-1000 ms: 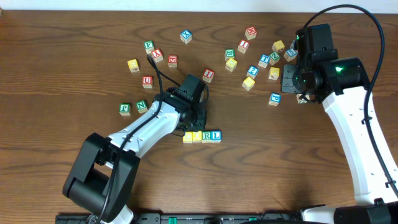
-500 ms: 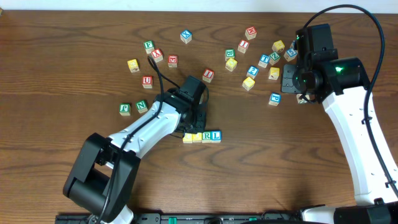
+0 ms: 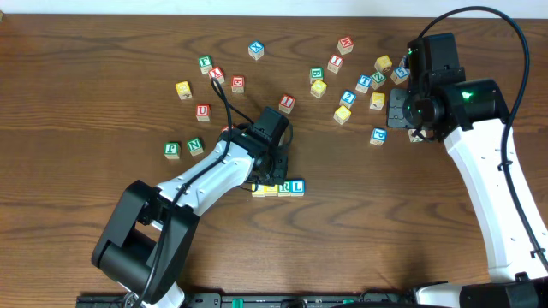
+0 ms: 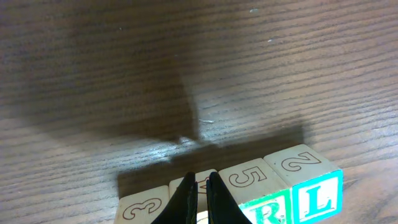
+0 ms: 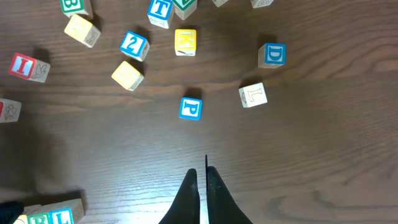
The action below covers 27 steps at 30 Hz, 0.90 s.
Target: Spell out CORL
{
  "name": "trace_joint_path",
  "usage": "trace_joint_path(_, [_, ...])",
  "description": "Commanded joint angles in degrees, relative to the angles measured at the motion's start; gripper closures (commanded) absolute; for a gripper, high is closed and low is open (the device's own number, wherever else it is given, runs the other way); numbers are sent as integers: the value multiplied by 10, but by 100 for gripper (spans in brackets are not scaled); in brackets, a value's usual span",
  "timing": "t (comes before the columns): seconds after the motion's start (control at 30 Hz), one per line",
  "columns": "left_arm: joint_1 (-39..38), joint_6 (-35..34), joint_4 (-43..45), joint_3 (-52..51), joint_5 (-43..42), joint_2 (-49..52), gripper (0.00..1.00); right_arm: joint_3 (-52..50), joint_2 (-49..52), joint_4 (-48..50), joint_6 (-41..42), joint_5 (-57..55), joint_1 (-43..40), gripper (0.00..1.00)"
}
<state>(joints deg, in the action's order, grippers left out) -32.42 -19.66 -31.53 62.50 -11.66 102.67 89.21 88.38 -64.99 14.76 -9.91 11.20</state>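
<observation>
Now the left end effector (image 4: 200,177) hangs just above the row of blocks (image 3: 278,187) near the middle of the worktop (image 3: 86,94) — fingers pressed together, nothing between them. Its tips sit over the block beside the R block (image 4: 267,213); that block's letter is hidden, and contact cannot be told. The L block (image 4: 318,200) touches the R block at the row's end. The right end effector (image 5: 200,169) — closed too, empty — hovers well apart, near a blue P block (image 5: 190,107).
</observation>
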Motion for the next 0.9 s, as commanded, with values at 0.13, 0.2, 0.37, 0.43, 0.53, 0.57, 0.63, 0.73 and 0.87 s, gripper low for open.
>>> trace_joint_path(0.13, [0, -2, -1, 12, 7, 8, 93, 7, -3, -2, -7, -7, -3, 99])
trace_joint_path(0.2, [0, -2, -2, 12, 7, 8, 93, 7, -3, -2, -7, -7, -3, 99])
trace_joint_path(0.37, [0, -4, -5, 12, 7, 8, 92, 7, -3, -2, -7, -7, -3, 99])
trace_joint_path(0.43, [0, -4, -5, 12, 7, 8, 93, 7, -3, -2, -7, -7, -3, 99])
trace_joint_path(0.53, [-1, -6, -6, 12, 7, 8, 92, 7, -3, -2, -7, -7, -3, 99])
trace_joint_path(0.57, [-1, -6, -6, 12, 7, 8, 93, 7, -3, -2, -7, -7, -3, 99])
trace_joint_path(0.63, [-1, -7, -7, 12, 7, 8, 93, 7, -3, -2, -7, -7, -3, 99])
trace_joint_path(0.73, [-1, -8, -8, 12, 7, 8, 93, 7, -3, -2, -7, -7, -3, 99])
trace_joint_path(0.87, [-1, -9, -9, 12, 7, 8, 92, 7, -3, -2, -7, -7, -3, 99])
